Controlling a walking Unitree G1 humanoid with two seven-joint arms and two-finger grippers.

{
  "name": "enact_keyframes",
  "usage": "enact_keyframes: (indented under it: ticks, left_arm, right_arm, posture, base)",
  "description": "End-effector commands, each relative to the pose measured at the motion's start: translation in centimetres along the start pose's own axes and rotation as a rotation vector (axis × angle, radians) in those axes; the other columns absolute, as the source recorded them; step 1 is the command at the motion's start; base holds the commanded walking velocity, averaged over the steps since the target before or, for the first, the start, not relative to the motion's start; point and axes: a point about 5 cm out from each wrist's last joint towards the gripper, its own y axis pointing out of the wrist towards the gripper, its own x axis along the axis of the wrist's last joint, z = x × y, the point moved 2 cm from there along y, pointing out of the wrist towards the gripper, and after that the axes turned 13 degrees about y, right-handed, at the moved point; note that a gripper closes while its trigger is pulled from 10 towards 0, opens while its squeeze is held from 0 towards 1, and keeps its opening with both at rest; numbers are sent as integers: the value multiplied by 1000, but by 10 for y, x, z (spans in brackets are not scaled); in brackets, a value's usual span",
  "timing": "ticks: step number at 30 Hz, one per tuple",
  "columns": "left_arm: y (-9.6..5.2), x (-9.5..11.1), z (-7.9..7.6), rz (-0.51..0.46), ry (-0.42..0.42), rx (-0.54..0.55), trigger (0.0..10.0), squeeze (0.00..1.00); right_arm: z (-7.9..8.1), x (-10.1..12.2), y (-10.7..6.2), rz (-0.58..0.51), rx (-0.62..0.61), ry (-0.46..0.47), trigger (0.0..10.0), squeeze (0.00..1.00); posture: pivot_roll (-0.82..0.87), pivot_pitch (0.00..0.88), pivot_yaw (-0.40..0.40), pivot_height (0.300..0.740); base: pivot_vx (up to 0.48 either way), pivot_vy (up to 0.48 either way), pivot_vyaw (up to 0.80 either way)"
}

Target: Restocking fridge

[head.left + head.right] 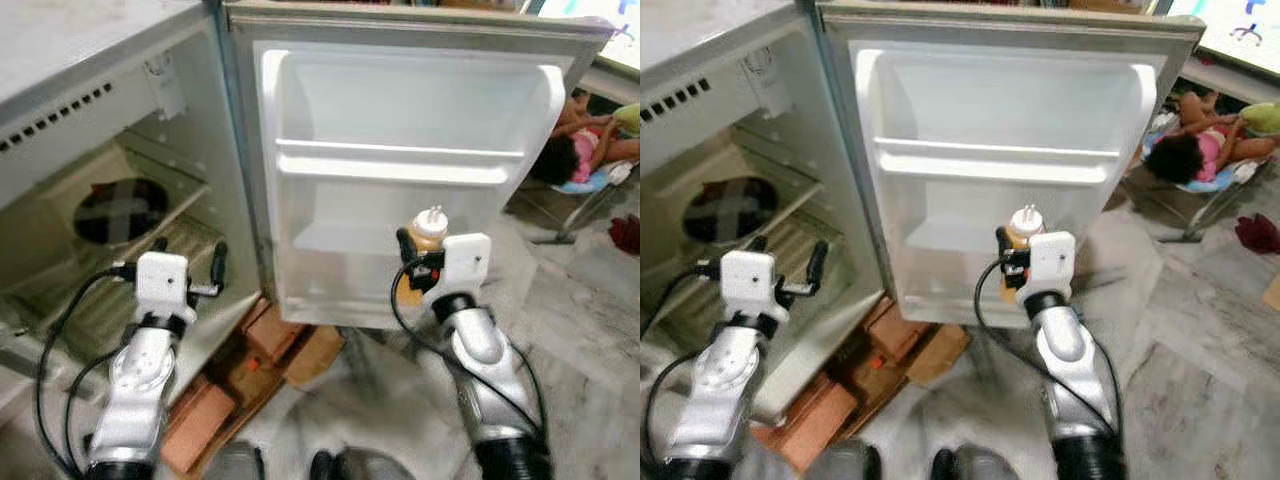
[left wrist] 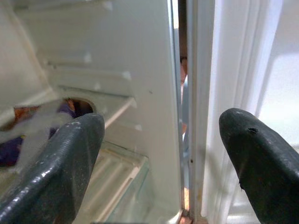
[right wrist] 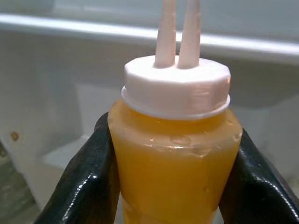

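My right claw (image 3: 170, 154) covers both flanks of the sauce bottle (image 3: 174, 140), and the bottle's base and the tips of its twin nozzles are cut off at the picture's edges. From my head, the bottle's lower half sits behind my wrist housing (image 1: 462, 262). A dark round thing (image 1: 120, 210) deep in the fridge (image 1: 90, 90) is too blurred to name. The person (image 1: 575, 140) beyond the fridge door (image 1: 400, 120) is partly hidden by the door's edge.
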Motion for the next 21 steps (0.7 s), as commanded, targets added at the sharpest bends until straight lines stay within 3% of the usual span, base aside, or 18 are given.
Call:
enact_keyframes:
  ticks: [1,18,21]
  left_arm:
    - [0,2,-1,-8,-5,1,10000,0]
    - [2,0,3,0,-8,29,10000,0]
    - [2,1,3,-5,-13,23,10000,0]
  right_arm:
    - [1,2,0,-12,9,-6,10000,0]
    - [3,-2,-1,2,12,-2,10000,0]
    - [2,-2,-1,3,10,-2,10000,0]
  posture:
    - [6,96,-48,740]
    - [10,100,-46,740]
    - [9,101,-45,740]
  base:
    - [0,-356,0]
    - [0,-21,0]
    - [279,0,0]
